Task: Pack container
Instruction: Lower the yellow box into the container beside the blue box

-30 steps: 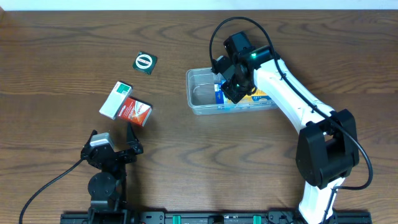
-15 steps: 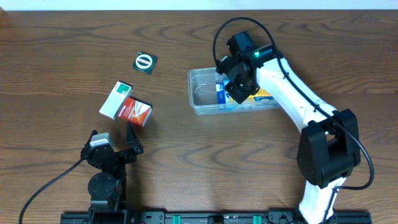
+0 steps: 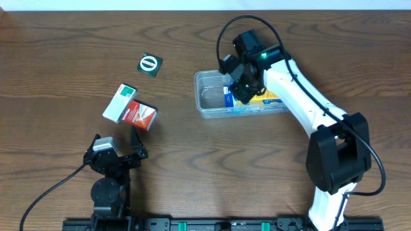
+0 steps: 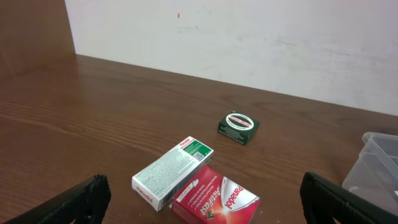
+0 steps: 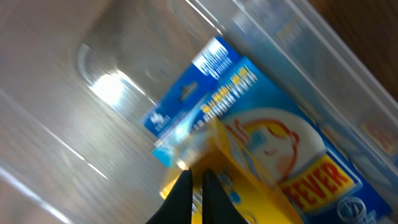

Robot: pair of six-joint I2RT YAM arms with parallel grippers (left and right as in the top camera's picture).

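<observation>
The clear container [image 3: 204, 96] sits right of the table's middle, with a blue and yellow box [image 3: 266, 100] lying flat in its right half. My right gripper [image 3: 241, 88] reaches down into it, just over that box's left end. In the right wrist view the fingers [image 5: 198, 186] are shut together above the blue and yellow box [image 5: 273, 143], with nothing seen between them, and the container's floor [image 5: 74, 93] is blurred. My left gripper [image 3: 117, 142] rests open near the front left. The left wrist view shows its fingers [image 4: 74, 202] wide apart, holding nothing.
Three small boxes lie on the left: a dark green square box [image 3: 149, 64], a white and green box [image 3: 120, 102] and a red box [image 3: 139, 115] touching it. The left wrist view shows the red box [image 4: 217, 199] just ahead and the container's corner [image 4: 379, 165] at the right.
The right gripper has shifted slightly over the box inside the container, staying shut. The container has slid a little to the right. The left arm has not moved.
</observation>
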